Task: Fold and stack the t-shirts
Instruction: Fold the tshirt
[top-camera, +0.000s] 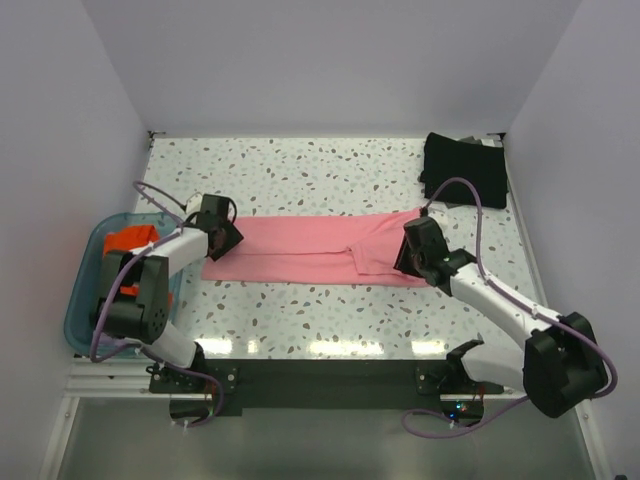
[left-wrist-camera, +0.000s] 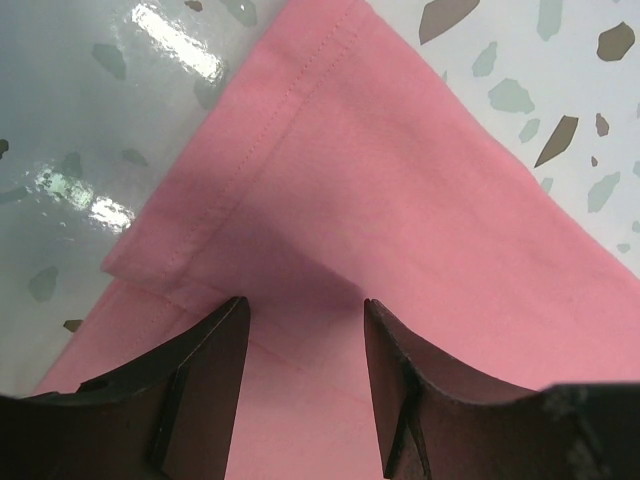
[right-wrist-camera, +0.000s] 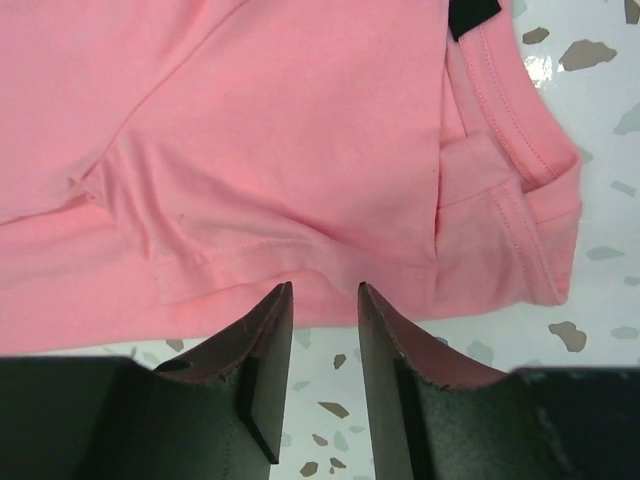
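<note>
A salmon-pink t-shirt (top-camera: 310, 250) lies folded lengthwise into a long strip across the middle of the table. My left gripper (top-camera: 222, 238) is open over its left end; the left wrist view shows the hemmed corner (left-wrist-camera: 330, 200) to the left of the spread fingers. My right gripper (top-camera: 410, 250) is open at the strip's right end, by the neck; the right wrist view shows the pink cloth (right-wrist-camera: 300, 150) just ahead of the fingertips and a dark neck label (right-wrist-camera: 470, 15). A black t-shirt (top-camera: 462, 170) lies folded at the far right corner.
A translucent blue tub (top-camera: 85, 290) with an orange item (top-camera: 132, 240) inside stands at the left edge beside the left arm. The speckled tabletop (top-camera: 330, 175) is walled on the left, back and right.
</note>
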